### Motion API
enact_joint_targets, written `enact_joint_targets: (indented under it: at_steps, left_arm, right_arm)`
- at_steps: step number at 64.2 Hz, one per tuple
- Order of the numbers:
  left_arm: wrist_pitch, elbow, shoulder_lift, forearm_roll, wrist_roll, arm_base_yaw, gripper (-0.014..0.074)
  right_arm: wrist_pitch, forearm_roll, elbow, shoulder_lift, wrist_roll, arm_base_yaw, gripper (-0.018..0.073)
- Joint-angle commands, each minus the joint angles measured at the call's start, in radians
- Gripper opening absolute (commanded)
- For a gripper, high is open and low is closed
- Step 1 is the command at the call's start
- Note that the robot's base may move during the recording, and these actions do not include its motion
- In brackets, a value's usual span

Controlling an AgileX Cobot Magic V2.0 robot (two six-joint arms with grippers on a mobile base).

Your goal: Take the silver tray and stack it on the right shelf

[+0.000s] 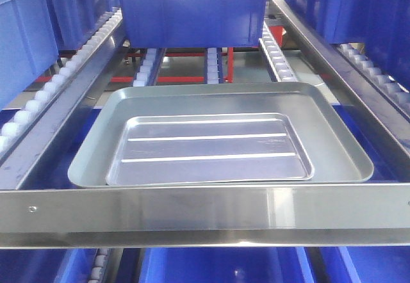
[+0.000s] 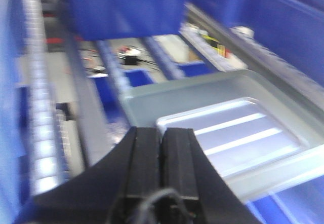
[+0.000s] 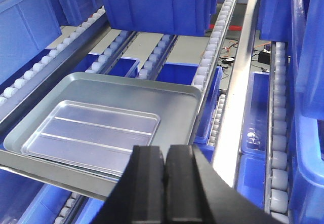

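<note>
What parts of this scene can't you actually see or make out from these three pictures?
- Front view: neither claw shows; the blue bin is cut off by the top edge.
- Front view: the grey tray floor is largely hidden under the silver tray.
- Left wrist view: motion blur smears the small items beneath the rack.
- Right wrist view: the right claw hides the shelf's front bar middle.

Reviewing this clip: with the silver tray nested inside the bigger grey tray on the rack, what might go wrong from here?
1. The silver tray lies inside the grey tray, near its front wall, so a grasp may pinch both rims and lift both.
2. Both the left end effector and the right end effector are shut; they must open before descending or they will strike the front bar.
</note>
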Motion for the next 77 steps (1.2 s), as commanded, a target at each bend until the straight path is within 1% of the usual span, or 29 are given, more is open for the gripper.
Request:
enact_joint_targets:
  at_steps: [1,9,10,14,19,23,25,27,77]
  left_arm:
    - [-0.127,0.024,-0.04,-0.013,0.005,0.076,-0.0101]
    - [-0.151,0.14,-0.162,-0.051,0.005,0.197,-0.0101]
    - [-0.151,0.162,-0.185,-0.057,0.005,0.22,-0.0101]
    - [-0.182,0.211,-0.186,-0.078,0.005,0.273,-0.0101]
    - [-0.237,0.265,-0.185,-0.08,0.005,0.329,-0.0101]
    - [-0.321,0.311,-0.19,-0.08,0.005,0.368,-0.0101]
    - [-0.294,0.306,-0.19,-0.08,0.005,0.381,-0.0101]
    - [-0.308,0.306,-0.19,-0.08,0.005,0.391,-0.0101]
    - [-0.314,0.306,-0.19,-0.08,0.005,0.396,-0.0101]
  right_arm:
    - [-0.082,-0.019,-0.026,0.013,-0.009,0.001,0.0049]
    - [-0.082,-0.019,-0.026,0.013,-0.009,0.001,0.0049]
    - [-0.082,-0.019,-0.026,0.013,-0.009,0.001,0.0049]
    - [-0.082,-0.019,-0.026,0.014,-0.009,0.001,0.0049]
    - [-0.082,-0.019,-0.026,0.014,-0.009,0.001,0.0049]
    - [-0.082,-0.019,-0.026,0.014,-0.009,0.001,0.0049]
    - [-0.082,-0.019,-0.026,0.014,-0.009,0.001,0.0049]
    - [-0.082,-0.019,-0.026,0.014,-0.009,0.001,0.0049]
    - [-0.082,-0.019,-0.026,0.014,-0.009,0.001,0.0049]
